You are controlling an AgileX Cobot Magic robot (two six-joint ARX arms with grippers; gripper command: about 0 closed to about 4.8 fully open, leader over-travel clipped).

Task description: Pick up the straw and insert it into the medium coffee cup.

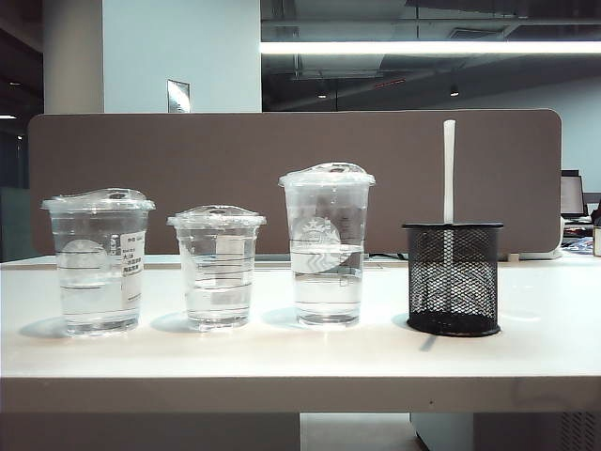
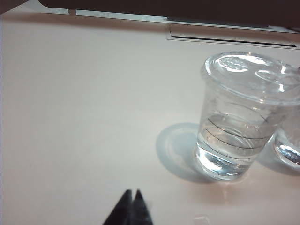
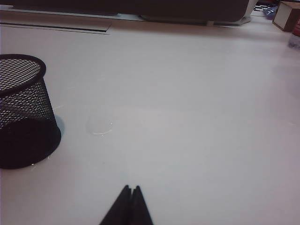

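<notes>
Table (image 1: 282,362): white, wide, front edge in view; far side closed off by a brown partition (image 1: 282,178).

Medium cup (image 1: 98,263): clear, lidded, part-filled with water, sticker on its side; stood at the left end of the row. Logo faint.

Tall cup (image 1: 327,246): clear, lidded, third in the row.

Short cup (image 1: 217,268): lined, between the other two, apart from both. In the left wrist view, it was cut off at the frame edge.

Mesh holder (image 1: 453,278): black, right of the cups.

Straw (image 1: 449,169): white, upright in the holder, lower part blurred behind mesh.

Left gripper (image 2: 131,193): only dark fingertips showed, pressed together, holding nothing, above bare table near the medium cup.

Right gripper (image 3: 131,188): tips likewise closed and empty, near the holder.
</notes>
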